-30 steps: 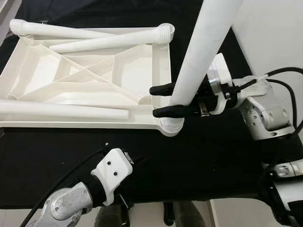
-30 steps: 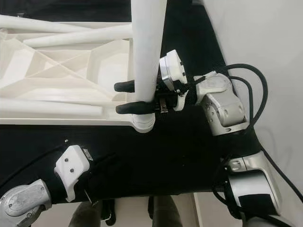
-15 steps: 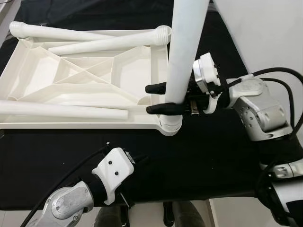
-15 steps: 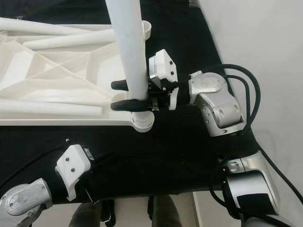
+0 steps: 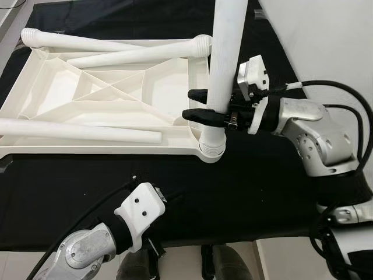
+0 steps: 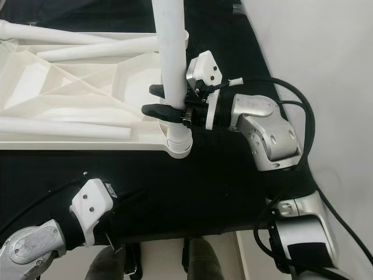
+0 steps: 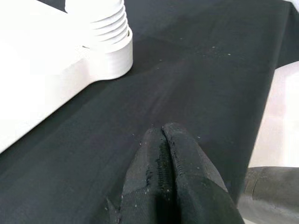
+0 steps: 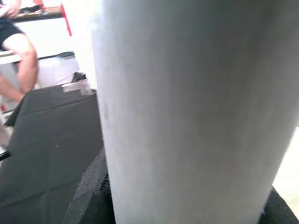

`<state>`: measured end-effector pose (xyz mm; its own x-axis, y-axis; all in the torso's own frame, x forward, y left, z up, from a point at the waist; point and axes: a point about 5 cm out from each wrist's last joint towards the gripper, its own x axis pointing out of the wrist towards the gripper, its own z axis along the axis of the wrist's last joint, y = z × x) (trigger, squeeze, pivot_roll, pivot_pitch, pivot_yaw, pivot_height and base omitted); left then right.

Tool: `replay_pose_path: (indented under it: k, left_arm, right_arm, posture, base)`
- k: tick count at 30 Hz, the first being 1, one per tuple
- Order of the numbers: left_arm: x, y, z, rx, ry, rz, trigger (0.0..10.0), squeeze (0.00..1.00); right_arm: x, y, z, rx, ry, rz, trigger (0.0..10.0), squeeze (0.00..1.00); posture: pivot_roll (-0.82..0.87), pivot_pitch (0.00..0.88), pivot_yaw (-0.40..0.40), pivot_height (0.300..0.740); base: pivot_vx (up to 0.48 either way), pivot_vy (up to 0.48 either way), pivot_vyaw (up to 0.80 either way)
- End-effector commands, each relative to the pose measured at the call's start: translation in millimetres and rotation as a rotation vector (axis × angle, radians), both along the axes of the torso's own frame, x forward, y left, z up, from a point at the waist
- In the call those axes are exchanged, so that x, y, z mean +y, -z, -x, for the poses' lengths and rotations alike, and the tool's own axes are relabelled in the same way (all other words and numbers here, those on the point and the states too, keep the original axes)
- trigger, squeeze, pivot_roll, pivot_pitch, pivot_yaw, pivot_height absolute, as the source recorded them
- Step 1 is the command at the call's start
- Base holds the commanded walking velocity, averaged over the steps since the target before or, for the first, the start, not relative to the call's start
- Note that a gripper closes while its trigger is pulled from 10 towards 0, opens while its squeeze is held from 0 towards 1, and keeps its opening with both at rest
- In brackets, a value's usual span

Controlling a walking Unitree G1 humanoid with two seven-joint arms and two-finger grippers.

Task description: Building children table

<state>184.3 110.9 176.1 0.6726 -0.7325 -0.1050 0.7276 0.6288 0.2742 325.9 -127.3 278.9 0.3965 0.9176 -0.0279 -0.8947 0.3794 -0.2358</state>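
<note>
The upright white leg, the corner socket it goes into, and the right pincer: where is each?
Upright white leg (image 5: 224,52), left eye view, on its shaft above the grip.
Corner socket (image 5: 212,153), left eye view, on its ribbed collar.
Right pincer (image 5: 202,105), left eye view, midway between its black fingertips.

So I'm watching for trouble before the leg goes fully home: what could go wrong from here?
The right gripper holds the upright leg low down, just above the corner socket, so the long part above could lean and bind the thread. The tabletop lies unheld, with the left gripper shut over the black cloth, so turning may shift it. Three loose legs on it could roll.
</note>
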Motion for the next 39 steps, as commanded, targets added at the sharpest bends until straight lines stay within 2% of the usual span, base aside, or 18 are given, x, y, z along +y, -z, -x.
replay_pose_path:
  k: [1, 8, 9, 11, 13, 14, 15, 17, 18, 19, 20, 27, 34, 39]
  left_arm:
    - [-0.4, 3.8, 3.3, 0.015, 0.01, -0.011, 10.0, 0.0]
    - [0.0, 3.4, 2.7, 0.013, 0.018, -0.017, 10.0, 0.0]
    - [-0.1, 3.2, 2.5, 0.012, 0.019, -0.018, 10.0, 0.0]
    - [-0.1, 3.2, 2.5, 0.012, 0.019, -0.018, 10.0, 0.0]
    - [0.7, 2.7, 2.2, 0.01, 0.017, -0.019, 10.0, 0.0]
    - [1.1, 2.2, 1.8, 0.008, 0.016, -0.02, 10.0, 0.0]
    - [1.1, 2.2, 1.8, 0.008, 0.016, -0.02, 10.0, 0.0]
    - [1.4, 1.6, 1.3, 0.006, 0.014, -0.02, 10.0, 0.0]
    - [1.1, 1.2, 0.8, 0.004, 0.015, -0.02, 10.0, 0.0]
    - [1.1, 1.2, 0.8, 0.004, 0.015, -0.02, 10.0, 0.0]
    - [0.9, 0.1, -0.8, -0.001, 0.016, -0.02, 10.0, 0.0]
    - [3.4, -3.3, -5.1, -0.019, 0.004, -0.022, 10.0, 0.0]
    - [5.0, -4.1, -6.3, -0.027, -0.007, -0.025, 10.0, 0.0]
    - [4.6, -8.9, -9.3, -0.047, -0.019, -0.008, 10.0, 0.0]
  right_arm:
    - [-7.0, 40.5, -6.0, 0.14, 0.105, 0.082, 10.0, 0.0]
    - [-9.5, 49.2, -1.1, 0.102, 0.222, 0.046, 10.0, 0.0]
    - [-6.3, 56.8, 2.4, 0.106, 0.304, 0.023, 10.0, 0.0]
    - [-6.3, 56.8, 2.4, 0.106, 0.304, 0.023, 10.0, 0.0]
    - [4.5, 67.1, 9.0, 0.098, 0.405, 0.029, 10.0, 0.0]
    - [7.6, 77.5, 10.6, 0.121, 0.553, 0.059, 10.0, 0.0]
    - [7.6, 77.5, 10.6, 0.121, 0.553, 0.059, 10.0, 0.0]
    - [7.9, 88.0, 13.2, 0.142, 0.73, 0.097, 10.0, 0.0]
    - [12.9, 91.0, 17.0, 0.157, 0.81, 0.06, 10.0, 0.0]
    - [12.9, 91.0, 17.0, 0.157, 0.81, 0.06, 10.0, 0.0]
    - [23.9, 91.5, 21.9, 0.149, 0.897, 0.005, 10.0, 0.0]
    - [38.3, 89.6, 22.3, 0.174, 0.965, -0.052, 10.0, 0.0]
    - [44.3, 93.8, 27.9, 0.192, 1.003, -0.04, 10.0, 0.0]
    - [42.5, 95.0, 28.2, 0.193, 1.027, -0.045, 10.0, 0.0]
  posture:
    - [0.05, 0.341, 0.017, 0.74]
    - [0.04, 0.341, 0.019, 0.74]
    - [0.04, 0.342, 0.018, 0.74]
    - [0.04, 0.342, 0.018, 0.74]
    - [0.04, 0.342, 0.018, 0.74]
    - [0.04, 0.342, 0.02, 0.74]
    - [0.04, 0.342, 0.02, 0.74]
    - [0.04, 0.342, 0.02, 0.74]
    - [0.04, 0.339, 0.02, 0.74]
    - [0.04, 0.339, 0.02, 0.74]
    - [0.04, 0.334, 0.021, 0.74]
    - [0.05, 0.325, 0.019, 0.74]
    - [0.06, 0.321, 0.016, 0.74]
    - [0.05, 0.314, 0.016, 0.74]
  base:
    - [0.0, 0.0, 0.0]
    - [0.0, 0.0, 0.0]
    - [0.0, 0.0, 0.0]
    - [0.0, 0.0, 0.0]
    - [0.0, 0.0, 0.0]
    - [0.0, 0.0, 0.0]
    - [0.0, 0.0, 0.0]
    - [0.0, 0.0, 0.0]
    - [0.0, 0.0, 0.0]
    - [0.0, 0.0, 0.0]
    - [0.0, 0.0, 0.0]
    - [0.0, 0.0, 0.0]
    - [0.0, 0.0, 0.0]
    - [0.0, 0.0, 0.0]
